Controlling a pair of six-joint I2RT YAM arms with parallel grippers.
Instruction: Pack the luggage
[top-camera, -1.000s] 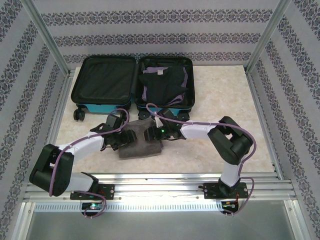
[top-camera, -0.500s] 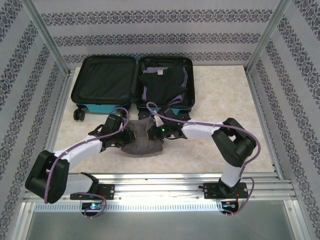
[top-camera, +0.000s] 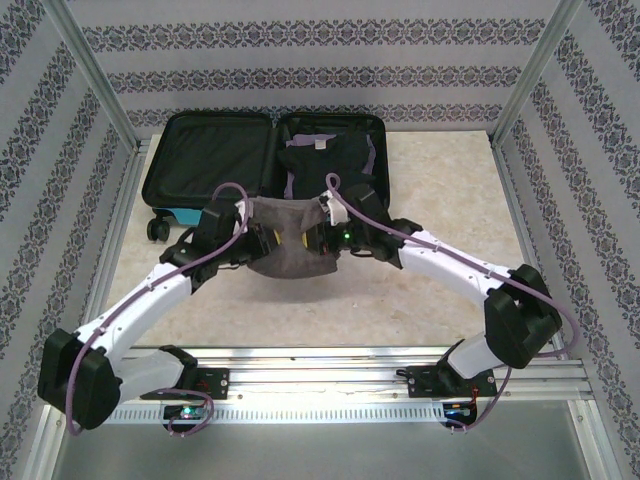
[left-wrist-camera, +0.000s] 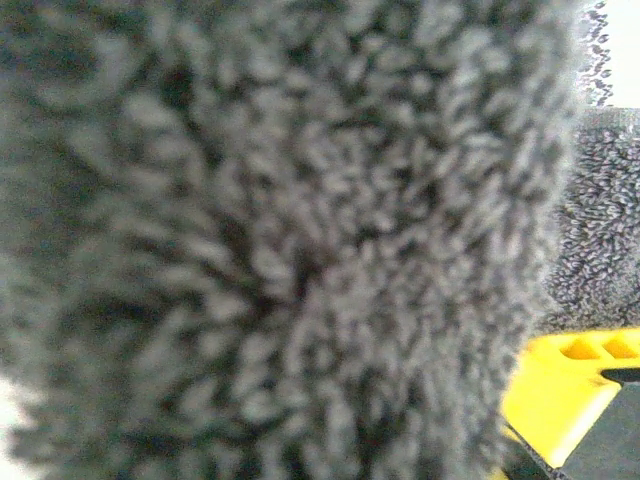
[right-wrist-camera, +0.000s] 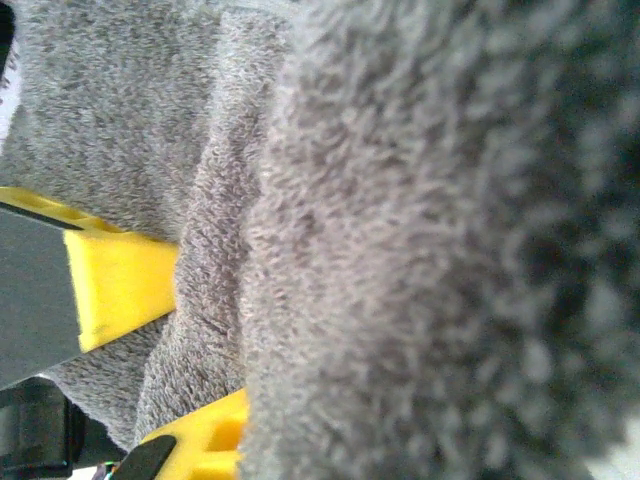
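Observation:
The luggage (top-camera: 188, 214), a turquoise suitcase, lies open at the back of the table. Its left half (top-camera: 210, 160) shows bare black lining. Its right half holds black and purple clothes (top-camera: 325, 165). A folded grey fleecy cloth (top-camera: 288, 245) hangs off the table just in front of the luggage. My left gripper (top-camera: 257, 237) is shut on its left end and my right gripper (top-camera: 313, 238) is shut on its right end. The grey cloth (left-wrist-camera: 280, 240) presses against the left wrist camera and hides most of those jaws. Up close in the right wrist view, the cloth (right-wrist-camera: 430, 250) lies over a yellow finger (right-wrist-camera: 120, 280).
The marble-patterned tabletop (top-camera: 440, 210) stretches to the right of the luggage and in front of the hanging cloth. Aluminium frame posts (top-camera: 95, 75) and patterned walls (top-camera: 590, 150) enclose the table on three sides. The suitcase's black wheel (top-camera: 157, 230) sticks out at its front left.
Both grippers closed on the grey cloth, lifted it off the table and carried it back toward the luggage. Both arms have stretched out farther.

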